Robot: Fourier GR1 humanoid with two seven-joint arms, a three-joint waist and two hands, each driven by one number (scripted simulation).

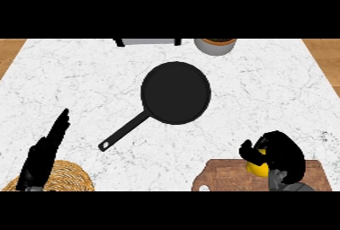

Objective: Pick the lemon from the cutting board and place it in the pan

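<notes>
Curling over the round yellow lemon (257, 168), the robot's black right hand (282, 155) has its fingers and thumb wrapped round the fruit, so only a patch of yellow shows beneath the palm. The lemon sits on the brown wooden cutting board (225, 173) at the counter's near right corner, which puts it within easy reach of that arm and probably explains why the right hand does the picking. Whether the fruit is already off the board cannot be told from this angle.

The round black frying pan (176, 92) lies near the middle of the white marble counter (79, 81), well apart from the board, its long handle (125, 131) pointing toward the near left. That leaves the pan's open face unobstructed for a drop from the right.

The left hand (45, 150) rests at the lower left edge with fingers straight and holding nothing, just above a woven straw basket (66, 176). 1 grey pot (215, 45) stands at the far edge, out of the path.
</notes>
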